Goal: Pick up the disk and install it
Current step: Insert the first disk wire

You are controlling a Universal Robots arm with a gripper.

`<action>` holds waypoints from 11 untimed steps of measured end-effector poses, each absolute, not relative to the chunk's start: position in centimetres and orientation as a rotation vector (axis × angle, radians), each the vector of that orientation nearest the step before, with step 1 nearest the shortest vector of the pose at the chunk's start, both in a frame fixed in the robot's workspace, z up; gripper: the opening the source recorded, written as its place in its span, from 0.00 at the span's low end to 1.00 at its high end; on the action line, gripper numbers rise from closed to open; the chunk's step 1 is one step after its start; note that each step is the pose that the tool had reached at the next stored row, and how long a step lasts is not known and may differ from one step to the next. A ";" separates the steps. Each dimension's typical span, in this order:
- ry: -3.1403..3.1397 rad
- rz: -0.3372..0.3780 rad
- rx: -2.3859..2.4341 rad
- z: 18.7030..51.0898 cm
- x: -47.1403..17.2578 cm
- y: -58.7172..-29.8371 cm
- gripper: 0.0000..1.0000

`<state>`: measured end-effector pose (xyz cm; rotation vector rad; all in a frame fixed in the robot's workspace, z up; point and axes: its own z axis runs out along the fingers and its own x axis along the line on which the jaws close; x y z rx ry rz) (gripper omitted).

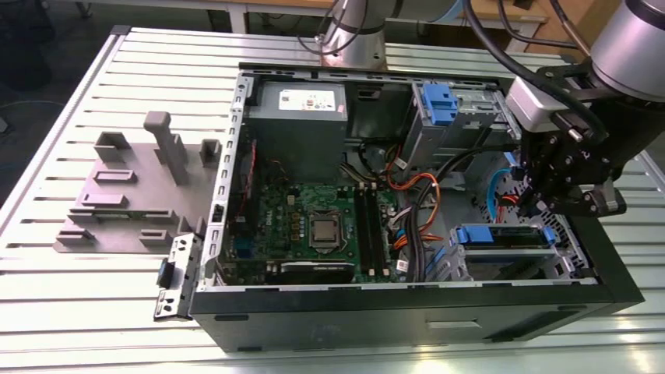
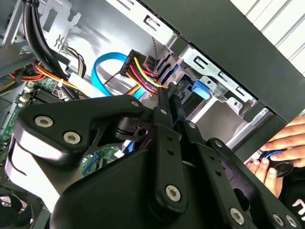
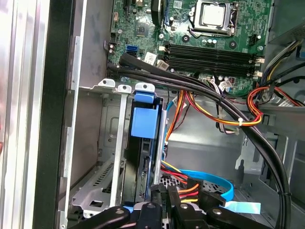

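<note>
The disk (image 1: 505,238) sits in the drive bay at the case's near corner on the exterior view's right, its blue carrier rail facing the motherboard. In the first wrist view the disk (image 3: 141,176) stands edge-on between the bay's metal rails, with its blue tab at the end. My gripper (image 1: 543,204) hovers just above that bay, beside the case's side wall. In the second wrist view the black fingertips (image 2: 162,101) lie together with nothing between them, near the bundle of red, yellow and orange power wires (image 2: 143,71). The gripper (image 3: 167,193) is apart from the disk.
The open computer case (image 1: 613,273) lies on a slatted white table. Inside are the motherboard (image 1: 311,218), a grey power supply (image 1: 299,117), a second blue carrier (image 1: 437,101) and loose cables (image 3: 224,102). A grey slotted stand (image 1: 135,195) sits on the exterior view's left. A person's hand (image 2: 279,148) is outside the case wall.
</note>
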<state>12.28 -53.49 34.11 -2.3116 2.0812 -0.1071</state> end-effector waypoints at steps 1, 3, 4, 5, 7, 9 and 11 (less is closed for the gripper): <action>2.081 -0.107 -2.312 34.1 12.3 -53.5 0.17; 2.081 -0.107 -2.311 34.1 12.3 -53.5 0.17; 2.081 -0.107 -2.311 34.1 12.3 -53.5 0.17; 2.081 -0.107 -2.311 34.1 12.3 -53.5 0.17; 2.081 -0.107 -2.311 34.1 12.3 -53.5 0.17; 2.081 -0.107 -2.311 34.1 12.3 -53.5 0.17; 2.081 -0.107 -2.311 34.1 12.3 -53.5 0.17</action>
